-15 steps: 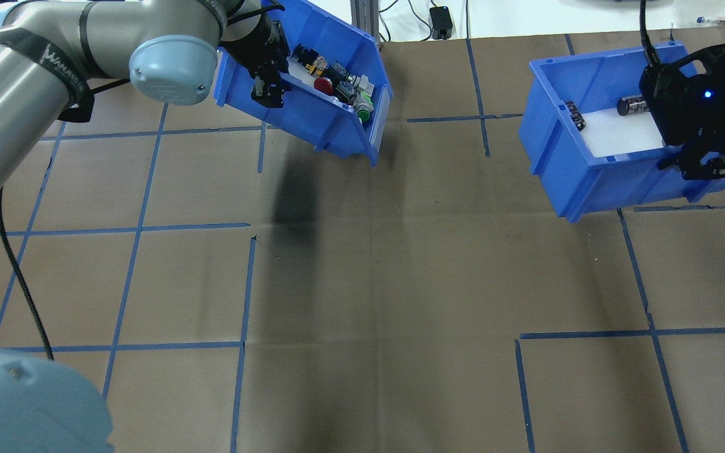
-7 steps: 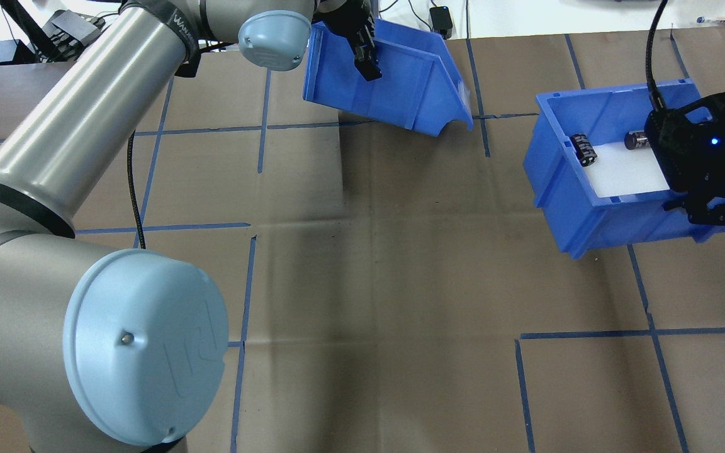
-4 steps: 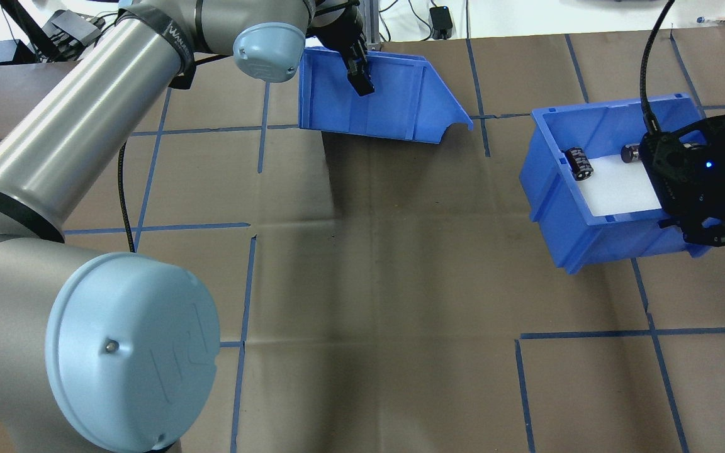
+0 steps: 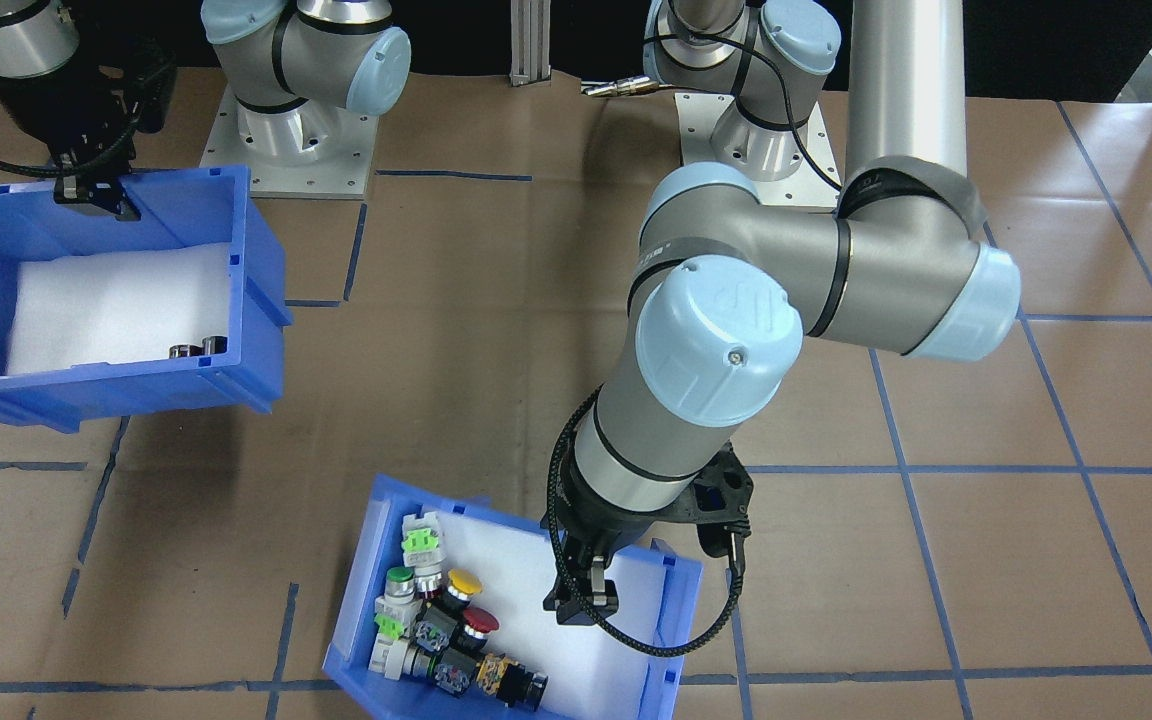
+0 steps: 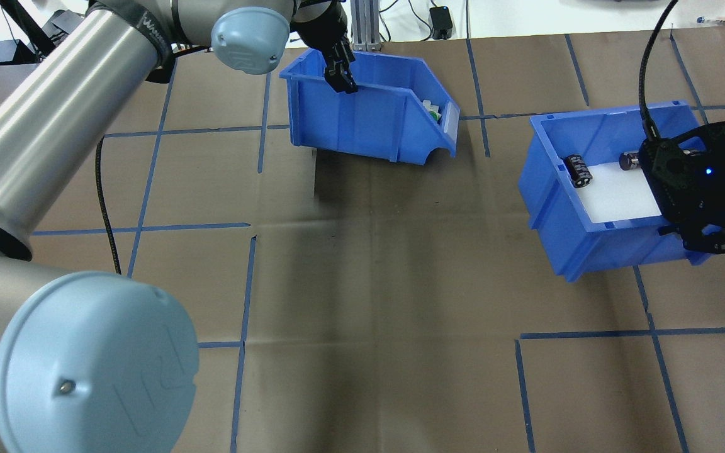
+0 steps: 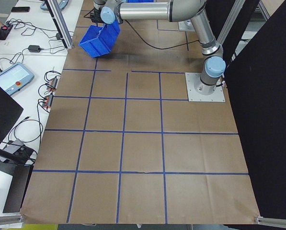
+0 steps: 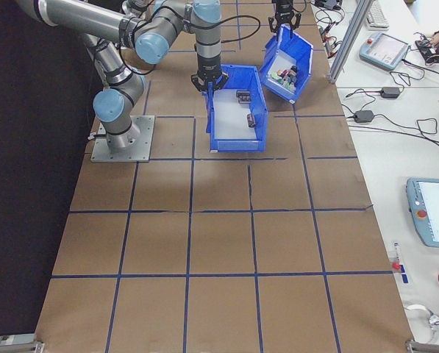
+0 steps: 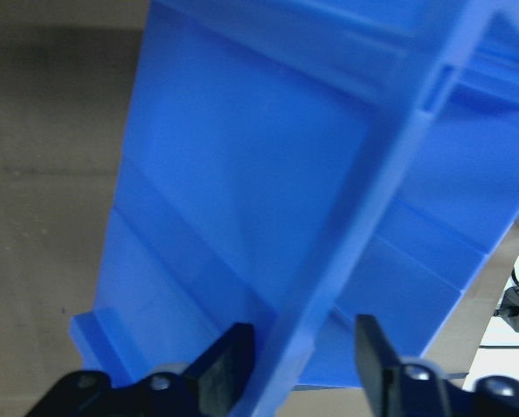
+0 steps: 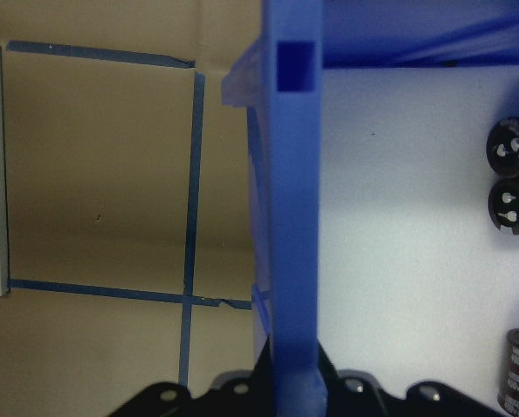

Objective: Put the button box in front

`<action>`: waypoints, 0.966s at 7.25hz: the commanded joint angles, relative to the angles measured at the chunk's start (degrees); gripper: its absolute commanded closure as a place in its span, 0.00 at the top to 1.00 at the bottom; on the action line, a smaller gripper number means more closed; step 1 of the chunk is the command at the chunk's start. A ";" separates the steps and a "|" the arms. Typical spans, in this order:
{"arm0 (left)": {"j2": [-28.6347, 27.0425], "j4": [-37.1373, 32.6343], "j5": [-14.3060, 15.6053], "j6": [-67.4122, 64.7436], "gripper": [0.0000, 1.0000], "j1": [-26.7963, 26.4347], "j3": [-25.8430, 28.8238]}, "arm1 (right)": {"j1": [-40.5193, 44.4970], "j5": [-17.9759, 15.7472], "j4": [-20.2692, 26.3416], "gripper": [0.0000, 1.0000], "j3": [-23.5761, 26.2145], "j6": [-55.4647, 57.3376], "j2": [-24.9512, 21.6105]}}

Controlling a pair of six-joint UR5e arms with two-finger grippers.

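Buttons lay heaped in the button box (image 4: 516,600), which my left claw (image 4: 576,600) had just let go of at its rear wall at the surface's (image 5: 369,314) far edge, tilted, so nothing spilled. My right claw (image 5: 712,242) gripped the capacitor bin's (image 5: 595,189) near wall, holding it aside.

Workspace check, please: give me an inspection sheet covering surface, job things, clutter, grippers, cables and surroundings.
Surface: table covered in brown paper with blue tape grid.
Job's things: button box tilted, just let go at its rim wall; buttons bunched at its low end.
Clutter: second blue bin, white liner, a few black cylinders.
Grippers: left gripper open around the button box wall; right gripper shut on the second bin's wall.
Cables: black cable along the left arm.
Surroundings: pendants and wires on side benches.
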 commanded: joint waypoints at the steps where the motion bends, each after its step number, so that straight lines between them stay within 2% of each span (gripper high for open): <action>1: 4.53 -13.60 1.91 12.35 1.00 1.88 -0.07 | 0.00 0.00 2.28 0.02 2.10 0.20 -2.40; 2: 5.33 -15.74 5.39 18.25 1.00 2.67 0.02 | 0.17 0.44 2.20 0.02 4.90 2.46 -5.20; 3: 6.38 -17.77 7.17 27.01 1.00 3.64 -0.07 | 0.52 0.88 2.28 0.02 7.28 5.01 -7.31; 4: 7.35 -19.53 8.49 41.45 1.00 5.73 -0.07 | 1.83 0.88 2.11 0.02 10.52 7.12 -9.68; 5: 8.84 -20.50 8.59 52.47 1.00 7.76 -0.07 | 4.28 0.88 2.11 0.02 12.12 12.02 -11.01; 6: 10.25 -21.99 9.02 63.81 1.00 9.43 -0.07 | 8.57 0.88 1.06 0.02 13.01 16.77 -10.94; 7: 11.48 -24.27 10.68 75.23 1.00 11.71 -0.07 | 13.83 0.79 0.71 0.02 13.62 22.82 -10.59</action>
